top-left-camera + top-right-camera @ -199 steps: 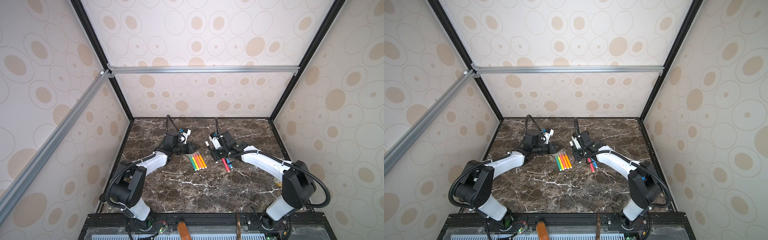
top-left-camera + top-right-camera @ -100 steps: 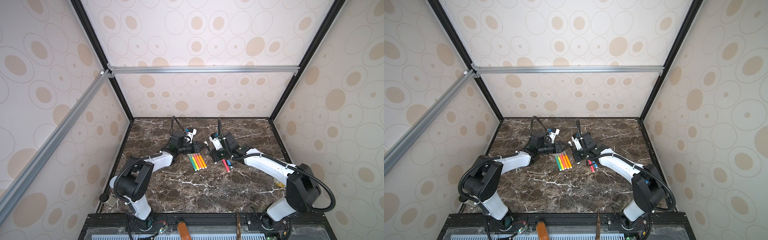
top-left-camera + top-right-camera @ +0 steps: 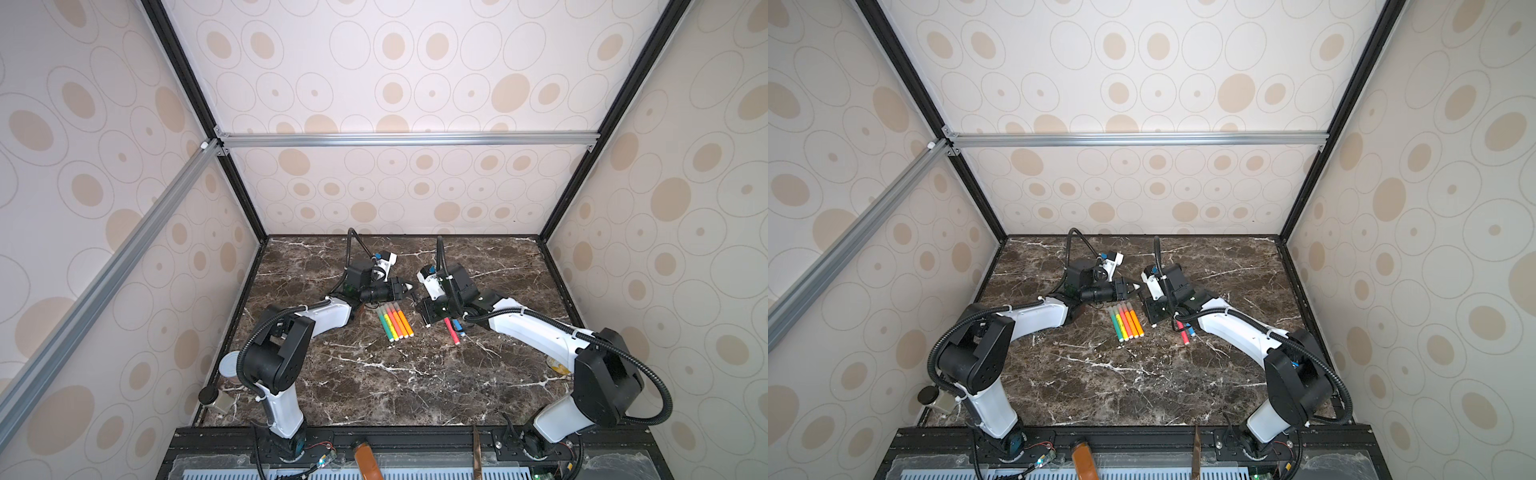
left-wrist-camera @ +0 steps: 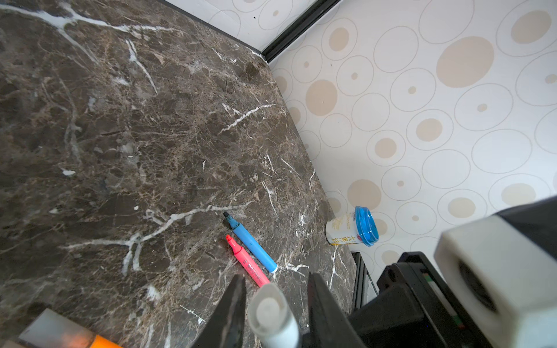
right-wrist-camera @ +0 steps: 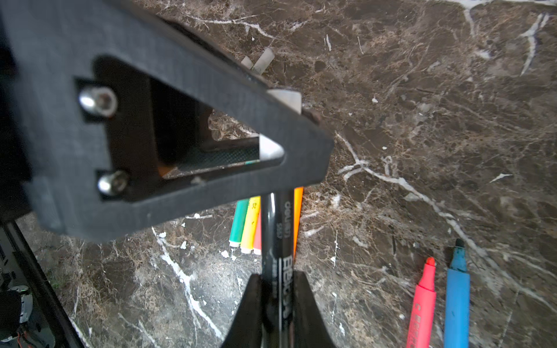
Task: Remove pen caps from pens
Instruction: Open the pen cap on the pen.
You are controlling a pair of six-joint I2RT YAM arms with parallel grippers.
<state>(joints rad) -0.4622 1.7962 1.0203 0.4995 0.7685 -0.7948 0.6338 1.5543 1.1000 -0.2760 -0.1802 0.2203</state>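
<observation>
My right gripper [image 5: 276,280] is shut on the barrel of a black pen [image 5: 278,229]. The pen's far end runs behind a finger of my left gripper [image 4: 275,289], which is closing on a pale pen cap [image 4: 268,310] in line with that pen. Whether cap and pen are still joined is hidden. Both grippers meet above the table's middle back [image 3: 409,286]. A row of several capped pens [image 3: 395,322], green to orange, lies just in front of them. An uncapped red pen [image 3: 452,331] and an uncapped blue pen [image 3: 457,325] lie under the right arm. Two loose caps [image 5: 262,61] rest beyond the left finger.
A small bottle with a blue lid [image 4: 354,229] lies at the table's right edge. A jar with a black lid [image 3: 212,399] and a white lid [image 3: 228,365] sit in the front left corner. Patterned walls close in the dark marble table [image 3: 374,395].
My left gripper has moved right, toward the right gripper, and now meets the end of the black pen. The right gripper has barely shifted.
</observation>
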